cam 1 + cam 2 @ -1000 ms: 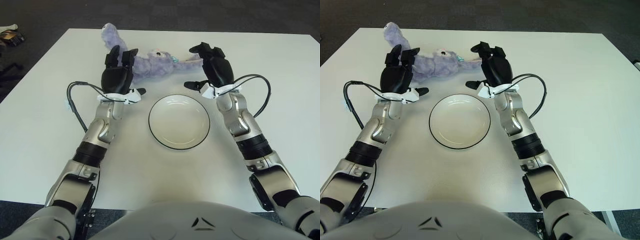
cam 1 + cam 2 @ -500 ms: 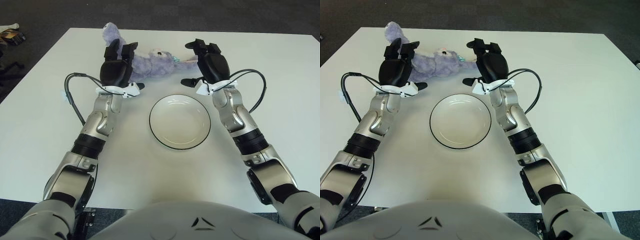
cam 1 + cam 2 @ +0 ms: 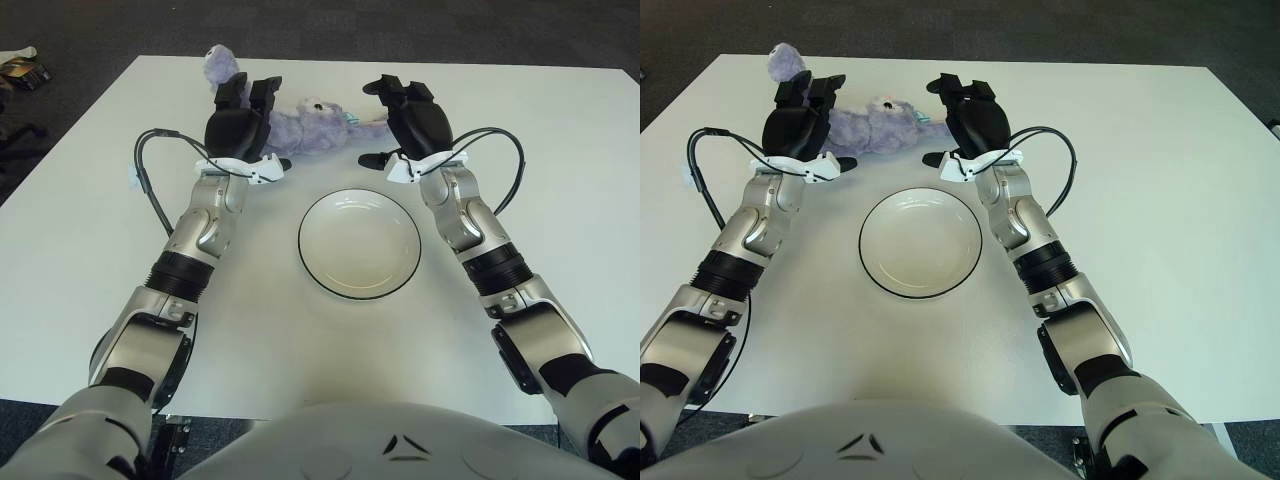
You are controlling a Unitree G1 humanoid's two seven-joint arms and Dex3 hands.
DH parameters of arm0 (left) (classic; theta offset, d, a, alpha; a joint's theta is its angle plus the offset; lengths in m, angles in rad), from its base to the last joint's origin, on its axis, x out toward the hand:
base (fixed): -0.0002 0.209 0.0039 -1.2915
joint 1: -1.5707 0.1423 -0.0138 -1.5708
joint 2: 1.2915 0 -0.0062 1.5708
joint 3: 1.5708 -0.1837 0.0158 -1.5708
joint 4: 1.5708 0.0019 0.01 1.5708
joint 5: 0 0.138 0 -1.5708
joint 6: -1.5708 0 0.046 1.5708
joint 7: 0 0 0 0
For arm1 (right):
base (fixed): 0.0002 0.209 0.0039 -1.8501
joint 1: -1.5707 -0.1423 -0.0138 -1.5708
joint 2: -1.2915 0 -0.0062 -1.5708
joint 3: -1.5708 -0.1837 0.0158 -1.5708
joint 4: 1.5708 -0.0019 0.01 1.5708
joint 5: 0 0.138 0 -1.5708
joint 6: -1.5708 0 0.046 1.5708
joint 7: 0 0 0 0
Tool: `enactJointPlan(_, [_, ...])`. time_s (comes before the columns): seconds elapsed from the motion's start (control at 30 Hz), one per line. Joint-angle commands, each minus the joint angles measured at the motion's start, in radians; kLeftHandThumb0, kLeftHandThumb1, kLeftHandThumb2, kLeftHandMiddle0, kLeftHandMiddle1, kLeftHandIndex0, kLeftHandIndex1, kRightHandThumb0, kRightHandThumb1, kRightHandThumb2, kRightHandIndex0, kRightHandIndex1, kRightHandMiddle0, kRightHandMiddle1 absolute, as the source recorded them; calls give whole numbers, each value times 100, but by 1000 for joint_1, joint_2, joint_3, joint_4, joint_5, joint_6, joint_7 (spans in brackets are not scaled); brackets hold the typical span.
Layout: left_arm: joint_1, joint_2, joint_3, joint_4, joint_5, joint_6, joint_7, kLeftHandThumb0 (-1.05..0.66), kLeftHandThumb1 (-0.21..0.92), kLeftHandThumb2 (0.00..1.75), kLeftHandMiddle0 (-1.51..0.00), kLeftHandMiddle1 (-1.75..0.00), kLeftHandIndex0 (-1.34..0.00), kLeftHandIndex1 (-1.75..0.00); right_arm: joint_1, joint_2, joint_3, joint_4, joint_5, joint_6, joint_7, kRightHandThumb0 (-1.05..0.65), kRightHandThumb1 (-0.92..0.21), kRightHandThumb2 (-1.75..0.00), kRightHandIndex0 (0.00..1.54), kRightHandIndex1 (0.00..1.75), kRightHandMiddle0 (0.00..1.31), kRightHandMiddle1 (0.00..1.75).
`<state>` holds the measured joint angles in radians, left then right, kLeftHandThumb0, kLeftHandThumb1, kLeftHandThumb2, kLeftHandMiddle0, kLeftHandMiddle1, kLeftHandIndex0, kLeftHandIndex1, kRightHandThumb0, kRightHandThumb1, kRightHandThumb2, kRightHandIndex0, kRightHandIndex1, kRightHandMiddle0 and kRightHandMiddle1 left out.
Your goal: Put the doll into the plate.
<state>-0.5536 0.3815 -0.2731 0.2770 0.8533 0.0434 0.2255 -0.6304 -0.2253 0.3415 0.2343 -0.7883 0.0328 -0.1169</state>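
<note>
A purple plush doll (image 3: 305, 127) lies on its side at the far part of the white table, head towards the right hand, one limb (image 3: 220, 62) sticking up at the far left. A white plate with a dark rim (image 3: 359, 243) sits empty nearer to me, in the middle. My left hand (image 3: 243, 118) hovers over the doll's left end with fingers spread, holding nothing. My right hand (image 3: 405, 110) hovers over the doll's right end with fingers spread, holding nothing. Both hands hide parts of the doll.
The white table (image 3: 90, 230) extends wide on both sides of the plate. Black cables (image 3: 145, 180) loop from both wrists above the tabletop. Dark floor lies beyond the far edge, with small objects (image 3: 20, 68) on it at the far left.
Both hands have moved slightly forward, away from me, staying over the two ends of the doll. The doll and plate have not moved.
</note>
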Motion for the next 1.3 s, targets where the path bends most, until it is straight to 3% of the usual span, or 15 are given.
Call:
enactJointPlan(0.0, [-36,14,-18,27,23,9,-5,-40,16,103,0,-46,0,-56,-18,-2,-4,13,17,-13,-3,-74,-47,-76,9,72,0,83])
enactJointPlan(0.5, [-193,22,-125,287,100,-36,100,-42,16,105,0,-34,0,-61,-23,-8,-1,27,34,-22,2,-80,-53,-69,6,55,0,81])
enactJointPlan(0.83, [-324,-10,-210,602,120,-74,199,-37,15,108,0,-34,0,-60,-29,1,-6,7,31,19,22,-81,-55,-67,8,53,0,81])
enactJointPlan(1.27, [-392,-30,-289,726,125,-44,188,-28,11,113,0,-22,0,-52,-31,-3,-13,-13,60,17,54,-81,-56,-66,14,56,0,80])
